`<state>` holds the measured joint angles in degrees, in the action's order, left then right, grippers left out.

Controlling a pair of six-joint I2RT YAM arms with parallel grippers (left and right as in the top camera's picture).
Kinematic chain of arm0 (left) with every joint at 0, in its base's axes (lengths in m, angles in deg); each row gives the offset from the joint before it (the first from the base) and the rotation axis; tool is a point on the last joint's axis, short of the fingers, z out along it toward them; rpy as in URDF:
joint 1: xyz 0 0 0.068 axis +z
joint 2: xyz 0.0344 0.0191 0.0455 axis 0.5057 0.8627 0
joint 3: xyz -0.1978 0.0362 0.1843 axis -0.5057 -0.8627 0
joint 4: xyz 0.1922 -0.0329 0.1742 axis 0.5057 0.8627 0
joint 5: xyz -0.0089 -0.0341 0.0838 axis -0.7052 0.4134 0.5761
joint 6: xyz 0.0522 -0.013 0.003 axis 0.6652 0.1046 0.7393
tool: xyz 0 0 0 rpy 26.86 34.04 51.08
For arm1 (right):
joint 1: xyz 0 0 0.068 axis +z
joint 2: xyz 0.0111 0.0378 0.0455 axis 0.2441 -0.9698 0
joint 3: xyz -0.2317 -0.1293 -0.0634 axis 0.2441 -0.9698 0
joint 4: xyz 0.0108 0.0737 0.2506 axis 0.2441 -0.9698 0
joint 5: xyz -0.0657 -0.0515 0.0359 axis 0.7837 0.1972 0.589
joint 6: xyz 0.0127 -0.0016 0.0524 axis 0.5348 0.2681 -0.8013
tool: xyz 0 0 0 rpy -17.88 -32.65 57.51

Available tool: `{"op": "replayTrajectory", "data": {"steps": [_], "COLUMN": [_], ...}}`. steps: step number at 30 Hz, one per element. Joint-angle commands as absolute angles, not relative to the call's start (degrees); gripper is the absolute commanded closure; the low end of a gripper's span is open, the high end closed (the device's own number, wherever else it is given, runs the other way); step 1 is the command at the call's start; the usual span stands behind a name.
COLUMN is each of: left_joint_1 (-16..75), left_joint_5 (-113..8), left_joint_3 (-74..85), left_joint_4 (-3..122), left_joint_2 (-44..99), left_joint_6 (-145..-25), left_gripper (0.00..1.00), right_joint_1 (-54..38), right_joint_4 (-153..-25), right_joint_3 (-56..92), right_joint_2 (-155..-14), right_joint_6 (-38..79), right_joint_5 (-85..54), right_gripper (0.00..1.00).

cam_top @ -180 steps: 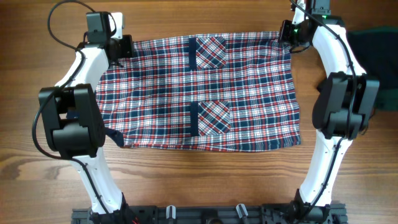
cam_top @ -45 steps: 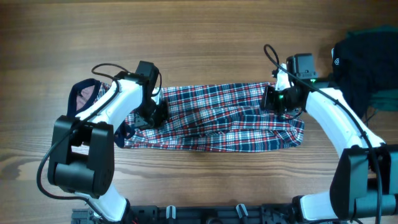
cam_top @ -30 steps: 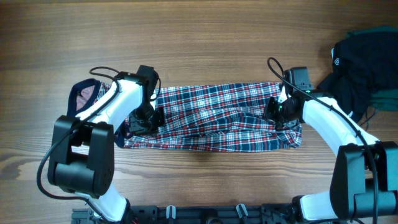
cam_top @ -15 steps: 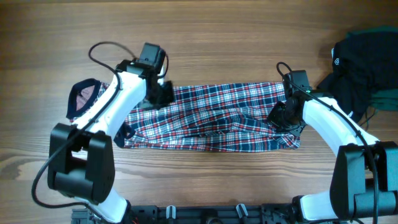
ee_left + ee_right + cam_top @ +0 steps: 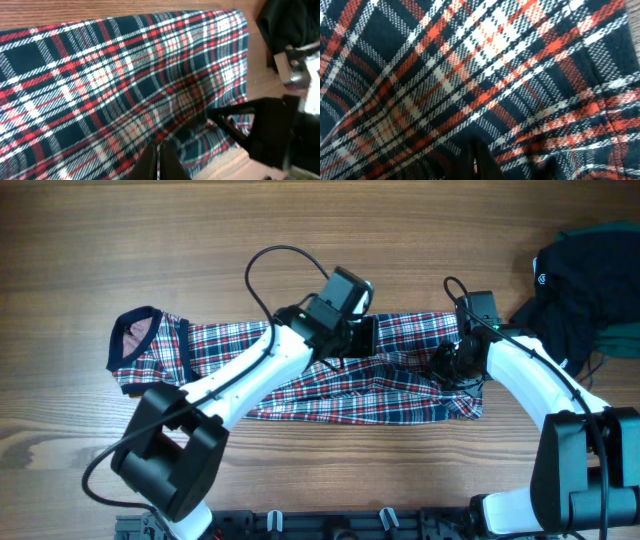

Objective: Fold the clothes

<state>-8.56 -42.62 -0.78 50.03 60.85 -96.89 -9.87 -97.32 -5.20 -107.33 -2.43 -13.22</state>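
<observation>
**Red, navy and white plaid lies in a long band across the wooden table**

At the far left we see the shirt's collar, open and turned up so its paler inside shows. From there the plaid shirt runs rightward over the table as a doubled, rumpled strip, with loose creases along its middle.

The left arm reaches diagonally from the near left edge over the shirt. It carries the left gripper to the upper edge of the cloth, right of centre. In its wrist view the fingers are pressed together, with only a hairline between them, and their tips are well above the plaid. We cannot tell whether a fold is nipped between them.

Just to the right, the right gripper sits on the shirt's right end, where the fabric bunches. Its fingers are likewise drawn tight together, and plaid fills the whole wrist view around them. We cannot tell whether they pinch any cloth. The two grippers are near each other but apart.

Further right, clear of the shirt, a crumpled black garment lies near the table's edge, with a small white logo facing up. Dark green cloth shows beside it at the right border.
</observation>
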Motion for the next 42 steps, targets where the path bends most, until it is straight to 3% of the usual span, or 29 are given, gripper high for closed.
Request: {"op": "replayTrajectory", "data": {"steps": [1,7,13,18,26,31,32,34,36,38,42], "left_joint_1": [-8.5,-8.5,-6.8,-1.9,5.3,6.6,6.5,6.6,7.4,8.9,11.3], "left_joint_5": [-39.3,-46.4,-46.9,-46.4,-34.9,-32.1,-30.6,-24.7,-22.0,-24.7,-25.2], "left_joint_3": [-0.4,-0.4,-0.3,-0.3,-0.3,-0.3,-0.3,-0.3,-0.3,-0.3,-0.9], "left_joint_4": [49.5,53.2,66.6,72.2,85.1,91.1,92.4,94.4,93.4,91.9,92.0], "left_joint_2": [66.3,70.1,69.6,67.3,64.4,64.4,64.4,64.4,64.3,64.3,64.0], "left_joint_6": [-99.0,-100.2,-99.7,-93.4,-87.9,-88.7,-88.7,-88.8,-92.4,-96.6,-105.1], "left_gripper": [0.96,0.96,0.96,0.96,0.96,0.96,0.93,0.63,0.25,0.21,0.21], "right_joint_1": [-9.9,-9.9,-9.9,-9.9,-10.6,-12.2,-12.2,-12.2,-12.2,-12.2,-12.2], "right_joint_4": [-96.9,-97.0,-96.8,-95.9,-97.4,-96.9,-96.9,-96.9,-96.2,-96.1,-96.4], "right_joint_3": [-5.1,-5.1,-5.1,-5.1,-5.1,-5.1,-5.1,-5.1,-5.1,-5.1,-5.1], "right_joint_2": [-107.3,-107.3,-107.3,-107.3,-107.3,-107.3,-107.3,-107.3,-107.3,-107.3,-107.3], "right_joint_6": [-1.8,-1.8,-1.8,-1.8,-6.3,-4.4,-3.7,-3.1,-3.0,-3.0,-1.1], "right_joint_5": [-13.9,-13.9,-11.9,-11.3,-2.9,-5.4,-5.6,-5.6,-5.8,-5.8,-5.7], "right_gripper": [0.96,0.96,0.96,0.96,0.95,0.96,0.94,0.83,0.67,0.59,0.52]}}
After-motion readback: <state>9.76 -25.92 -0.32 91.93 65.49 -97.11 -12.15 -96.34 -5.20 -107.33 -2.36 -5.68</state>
